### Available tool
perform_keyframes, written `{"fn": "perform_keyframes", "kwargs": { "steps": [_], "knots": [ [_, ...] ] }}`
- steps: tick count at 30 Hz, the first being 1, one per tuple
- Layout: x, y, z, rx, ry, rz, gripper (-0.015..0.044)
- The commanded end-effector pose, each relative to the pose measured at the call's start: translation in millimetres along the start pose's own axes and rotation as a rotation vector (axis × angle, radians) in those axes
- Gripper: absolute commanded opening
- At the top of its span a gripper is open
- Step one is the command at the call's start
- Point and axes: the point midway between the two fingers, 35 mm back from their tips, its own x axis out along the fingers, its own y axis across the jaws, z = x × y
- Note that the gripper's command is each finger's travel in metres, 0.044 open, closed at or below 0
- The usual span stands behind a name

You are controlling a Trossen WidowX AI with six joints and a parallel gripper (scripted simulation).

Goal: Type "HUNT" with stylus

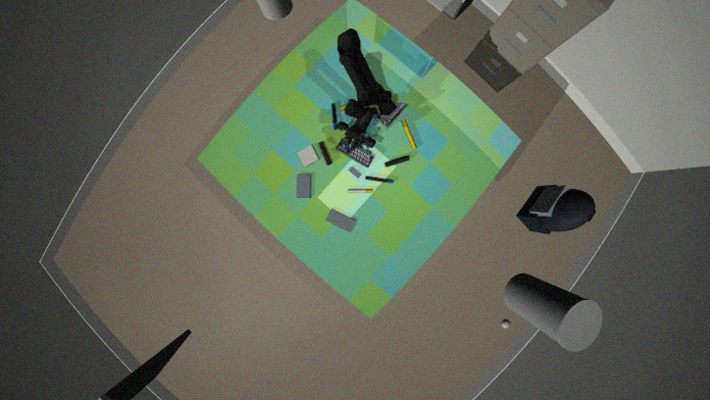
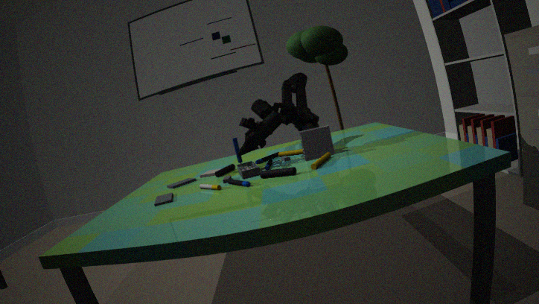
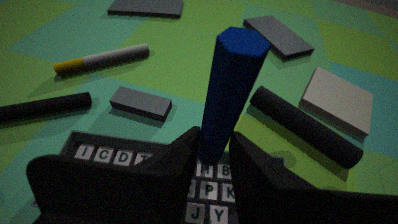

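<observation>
My gripper (image 3: 214, 135) (image 2: 240, 153) is shut on the blue stylus (image 3: 231, 85) (image 2: 236, 149), which stands nearly upright and tilts slightly. The keyboard (image 1: 362, 156) (image 2: 249, 171) (image 3: 70, 146) lies under the gripper. In the wrist view the keys I, C, D and part of T show left of the fingers. H, B, P, K, J and Y show between and below the fingertips. The stylus passes down just behind the H key. Its lower tip is hidden, so I cannot tell whether it touches a key. The other keys are hidden by the fingers.
A small grey block (image 3: 141, 102) (image 1: 354, 172) lies just beyond the keyboard. Black cylinders (image 3: 305, 126) (image 1: 396, 161) lie on both sides. A white-and-yellow marker (image 3: 102, 59) (image 1: 360, 190), a pale square block (image 3: 337, 101) (image 1: 307, 156) and grey slabs (image 3: 278, 36) (image 1: 341, 220) lie farther out.
</observation>
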Motion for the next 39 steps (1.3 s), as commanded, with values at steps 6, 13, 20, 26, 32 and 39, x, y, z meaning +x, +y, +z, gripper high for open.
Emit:
{"fn": "perform_keyframes", "kwargs": {
  "steps": [6, 13, 20, 26, 32, 39],
  "knots": [
    [0.4, 0.9, -1.2, -0.005, 0.000, 0.005, 0.0081],
    [-0.4, 1.3, 1.3, -0.005, 0.000, 0.005, 0.0081],
    [-8.3, 2.2, 17.9, -0.003, 0.002, 0.008, 0.0081],
    [-18.1, 1.1, 31.0, -0.004, 0.000, 0.006, 0.0081],
    [-15.7, 3.8, 28.9, 0.002, 0.006, 0.013, 0.0078],
    [-13.2, 20.1, 20.3, 0.074, 0.121, 0.018, 0.0031]
  ]
}}
